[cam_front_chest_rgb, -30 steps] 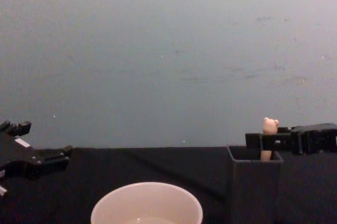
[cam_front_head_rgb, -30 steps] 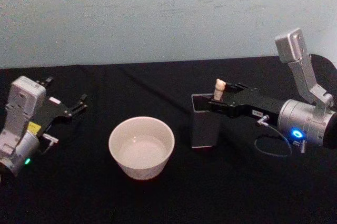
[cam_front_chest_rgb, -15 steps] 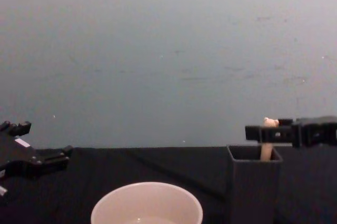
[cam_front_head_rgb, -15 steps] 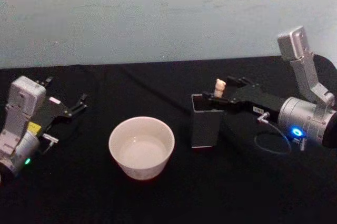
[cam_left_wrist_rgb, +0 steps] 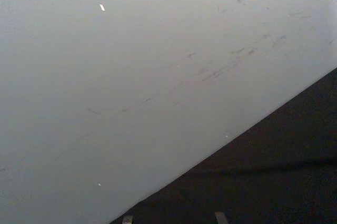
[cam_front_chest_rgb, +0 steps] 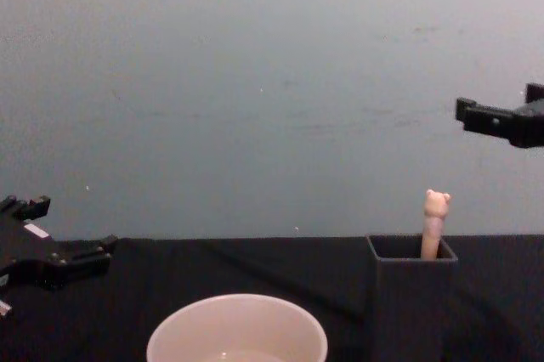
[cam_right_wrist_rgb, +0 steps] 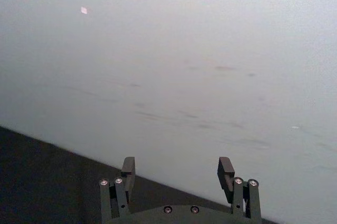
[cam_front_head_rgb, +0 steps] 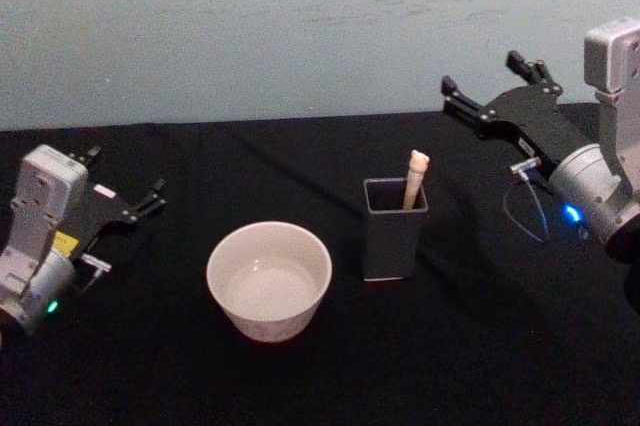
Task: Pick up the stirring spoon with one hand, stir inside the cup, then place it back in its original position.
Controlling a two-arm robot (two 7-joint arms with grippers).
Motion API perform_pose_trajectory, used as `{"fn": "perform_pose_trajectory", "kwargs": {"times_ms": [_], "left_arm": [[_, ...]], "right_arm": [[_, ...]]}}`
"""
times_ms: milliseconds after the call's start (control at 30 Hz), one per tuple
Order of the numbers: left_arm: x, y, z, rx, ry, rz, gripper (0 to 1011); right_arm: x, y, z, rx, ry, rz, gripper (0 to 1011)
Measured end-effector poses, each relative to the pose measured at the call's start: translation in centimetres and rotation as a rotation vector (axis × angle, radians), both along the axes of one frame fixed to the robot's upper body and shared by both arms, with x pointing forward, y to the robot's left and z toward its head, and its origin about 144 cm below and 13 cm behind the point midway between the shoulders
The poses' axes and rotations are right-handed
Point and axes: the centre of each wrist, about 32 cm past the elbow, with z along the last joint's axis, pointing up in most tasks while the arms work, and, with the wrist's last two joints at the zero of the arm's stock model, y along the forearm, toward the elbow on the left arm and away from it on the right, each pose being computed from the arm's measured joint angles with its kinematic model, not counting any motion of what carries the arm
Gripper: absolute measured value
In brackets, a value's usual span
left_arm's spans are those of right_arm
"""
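Observation:
The stirring spoon (cam_front_head_rgb: 413, 178) leans in the dark grey square holder (cam_front_head_rgb: 393, 241), its bear-head handle (cam_front_chest_rgb: 434, 219) sticking up above the holder (cam_front_chest_rgb: 412, 302); its bowl is hidden inside. The cream-white cup (cam_front_head_rgb: 268, 279) stands left of the holder, and the chest view shows its rim (cam_front_chest_rgb: 236, 332) low in front. My right gripper (cam_front_head_rgb: 480, 71) hangs open and holds nothing, high above and to the right of the spoon (cam_front_chest_rgb: 497, 105). Its two fingers (cam_right_wrist_rgb: 128, 169) face the wall. My left gripper (cam_front_head_rgb: 125, 171) rests open at the far left (cam_front_chest_rgb: 72, 226).
A black cloth (cam_front_head_rgb: 320, 366) covers the table. A pale blue-grey wall (cam_front_head_rgb: 300, 26) rises behind its far edge. A thin cable (cam_front_head_rgb: 525, 211) loops by the right arm's wrist.
My right gripper has lifted off the spoon's handle and drawn back up and to the right. The spoon stays leaning in the holder. The left arm has not moved.

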Motion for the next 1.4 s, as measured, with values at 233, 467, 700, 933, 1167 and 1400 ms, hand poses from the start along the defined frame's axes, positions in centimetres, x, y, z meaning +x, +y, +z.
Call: {"fn": "perform_pose_trajectory", "kwargs": {"times_ms": [233,467,700,933,1167,1400], "left_arm": [[0.0,0.0,0.0,0.0,0.0,0.0,1001],[0.0,0.0,0.0,0.0,0.0,0.0,1001],[0.0,0.0,0.0,0.0,0.0,0.0,1001],[0.0,0.0,0.0,0.0,0.0,0.0,1001],[0.0,0.0,0.0,0.0,0.0,0.0,1001],[0.0,0.0,0.0,0.0,0.0,0.0,1001]], "right_arm": [[-0.3,-0.2,-2.6,-0.096,0.015,-0.08,1000],[-1.0,-0.1,-6.2,-0.185,0.08,-0.117,1000],[-1.0,-0.3,-7.7,-0.207,0.13,-0.146,1000],[-1.0,-0.3,-7.8,-0.208,0.133,-0.147,1000],[-1.0,-0.3,-7.7,-0.21,0.13,-0.145,1000],[-1.0,-0.3,-7.7,-0.21,0.129,-0.144,1000]]}}
